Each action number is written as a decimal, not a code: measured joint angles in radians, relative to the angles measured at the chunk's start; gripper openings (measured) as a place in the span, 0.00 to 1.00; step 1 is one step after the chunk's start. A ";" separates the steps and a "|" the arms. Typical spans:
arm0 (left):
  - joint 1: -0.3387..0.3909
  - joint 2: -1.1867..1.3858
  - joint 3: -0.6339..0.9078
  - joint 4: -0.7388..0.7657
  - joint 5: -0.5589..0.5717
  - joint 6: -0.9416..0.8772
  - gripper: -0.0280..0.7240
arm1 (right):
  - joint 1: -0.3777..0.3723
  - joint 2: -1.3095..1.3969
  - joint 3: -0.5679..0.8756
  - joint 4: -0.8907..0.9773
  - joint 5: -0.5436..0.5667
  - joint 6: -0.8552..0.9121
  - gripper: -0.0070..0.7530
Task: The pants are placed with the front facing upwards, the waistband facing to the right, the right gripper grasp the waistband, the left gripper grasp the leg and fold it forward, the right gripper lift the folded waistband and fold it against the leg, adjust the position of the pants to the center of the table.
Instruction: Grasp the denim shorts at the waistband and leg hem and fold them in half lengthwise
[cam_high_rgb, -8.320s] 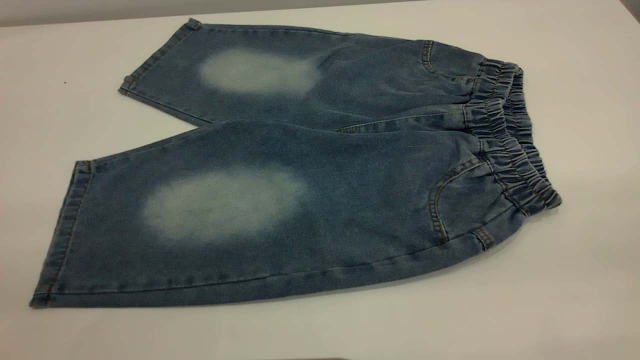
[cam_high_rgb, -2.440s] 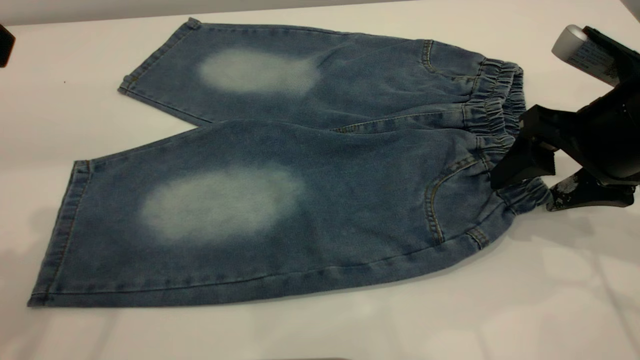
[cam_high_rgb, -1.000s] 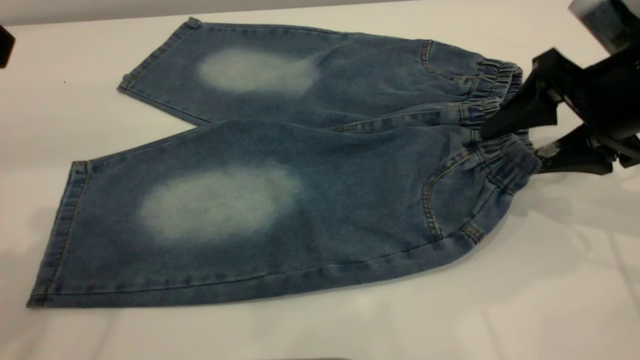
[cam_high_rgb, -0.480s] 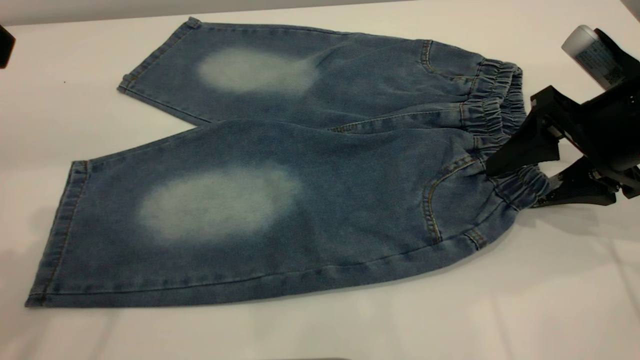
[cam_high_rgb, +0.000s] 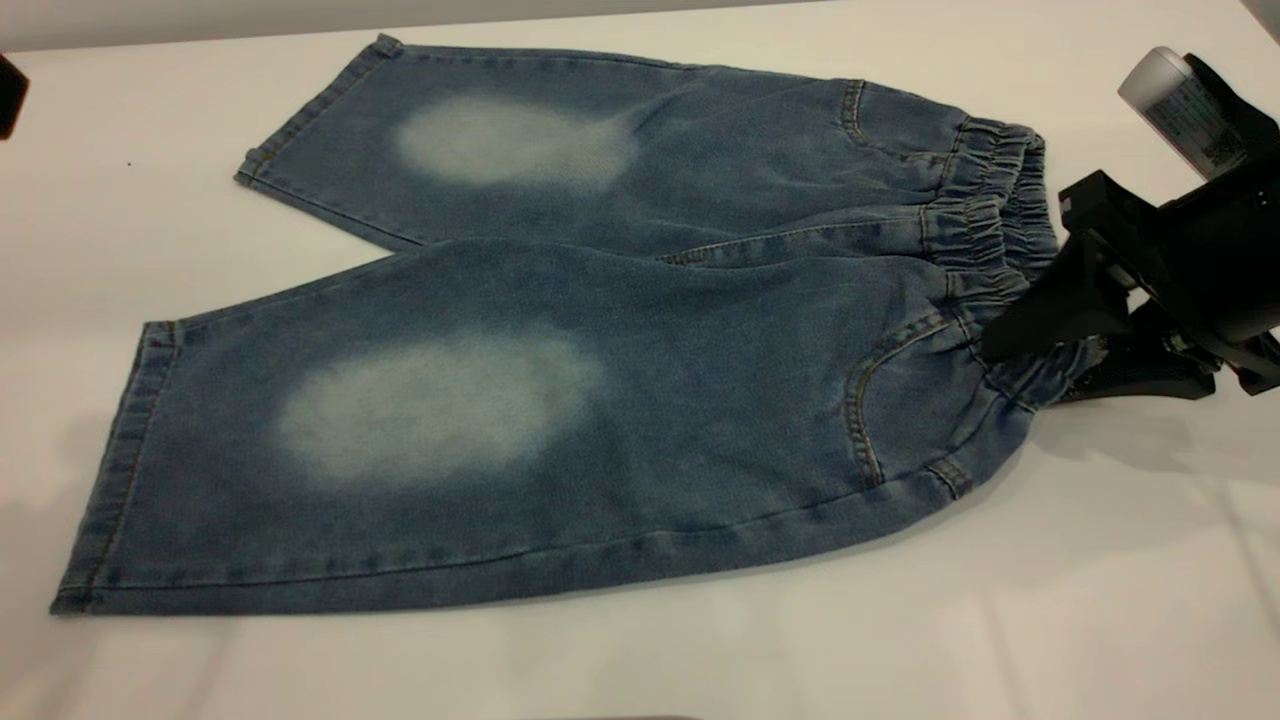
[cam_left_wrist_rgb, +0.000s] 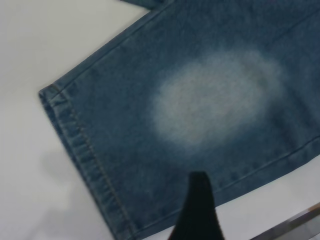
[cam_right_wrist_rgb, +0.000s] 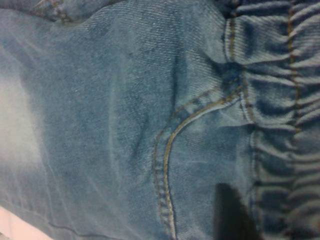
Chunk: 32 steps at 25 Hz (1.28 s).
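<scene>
Exterior view: the pants (cam_high_rgb: 560, 340) lie flat on the table (cam_high_rgb: 900, 640), front up, long axis running left to right, legs to the left, the waistband (cam_high_rgb: 985, 240) at the right end. The right gripper (cam_high_rgb: 1050, 345) sits at the near part of that band, one finger above and one below, closed onto the gathered denim, which bunches slightly there. The left gripper barely shows at the far left edge.

Left wrist view: the near leg hem (cam_left_wrist_rgb: 85, 155) and a faded patch (cam_left_wrist_rgb: 215, 100) lie below the left gripper; only one dark fingertip (cam_left_wrist_rgb: 197, 210) shows, so I cannot tell its state.

Right wrist view: pocket stitching (cam_right_wrist_rgb: 170, 150) beside the ruched band
</scene>
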 joint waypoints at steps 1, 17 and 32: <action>0.000 0.000 0.000 0.018 -0.002 0.000 0.75 | 0.000 0.000 0.000 0.001 -0.003 0.000 0.28; -0.001 0.383 -0.001 0.484 -0.012 -0.100 0.75 | 0.000 0.000 0.000 0.032 0.023 -0.010 0.06; -0.101 0.702 -0.010 0.494 -0.167 0.017 0.75 | 0.000 0.000 0.000 0.034 0.027 -0.014 0.06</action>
